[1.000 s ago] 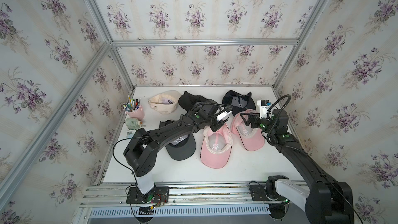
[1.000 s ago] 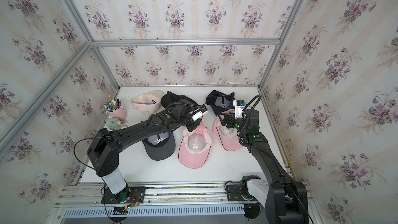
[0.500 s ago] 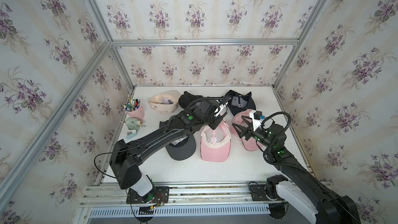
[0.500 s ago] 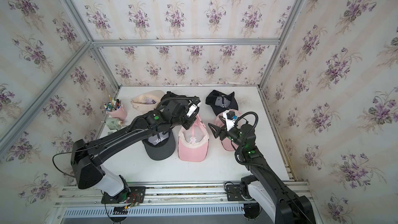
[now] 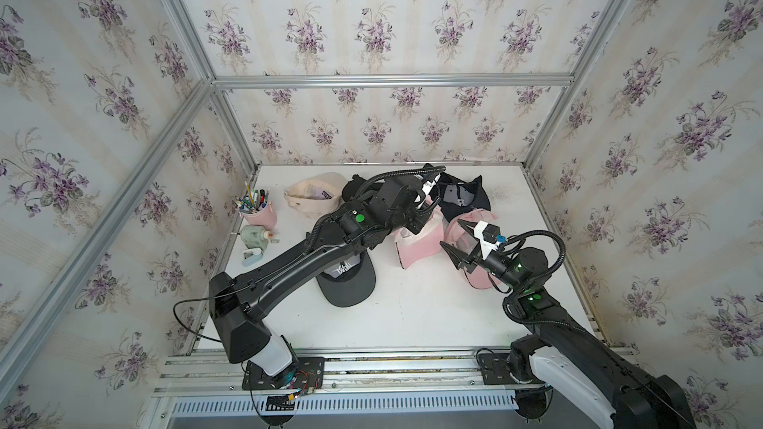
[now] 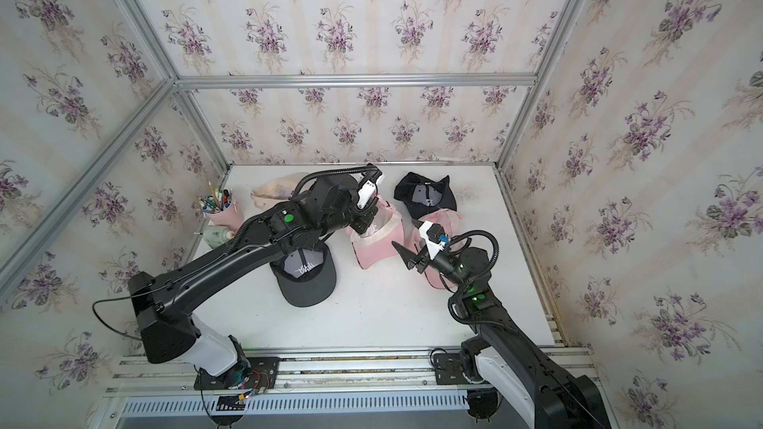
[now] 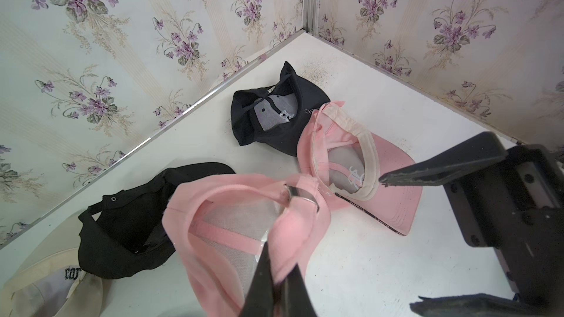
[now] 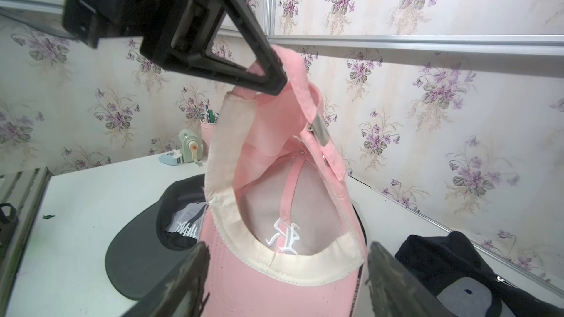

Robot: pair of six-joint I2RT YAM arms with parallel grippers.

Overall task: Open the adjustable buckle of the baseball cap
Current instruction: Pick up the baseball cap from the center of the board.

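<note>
A pink baseball cap [image 5: 417, 241] [image 6: 377, 241] hangs upside down above the table's middle, brim lowest. My left gripper [image 7: 279, 282] [image 5: 421, 220] is shut on its pink back strap. The silver metal buckle [image 7: 300, 198] [image 8: 319, 131] sits on that strap, a little away from the pinch. My right gripper [image 5: 452, 235] [image 6: 404, 233] stands open just right of the cap, pointing at it. In the right wrist view the cap's brim [image 8: 274, 285] shows between the open fingers [image 8: 189, 269]; I cannot tell whether they touch it.
A second pink cap [image 5: 475, 224] lies under the right gripper. A black cap [image 5: 462, 198] lies behind it. A dark grey cap [image 5: 347, 286] lies under the left arm. A beige cap [image 5: 313, 196], pen cup [image 5: 258, 214] and sharpener [image 5: 254, 237] stand at back left.
The left gripper has lifted the pink cap off the table by its strap. The right gripper has left the second pink cap, drawn forward and turned toward the hanging cap.
</note>
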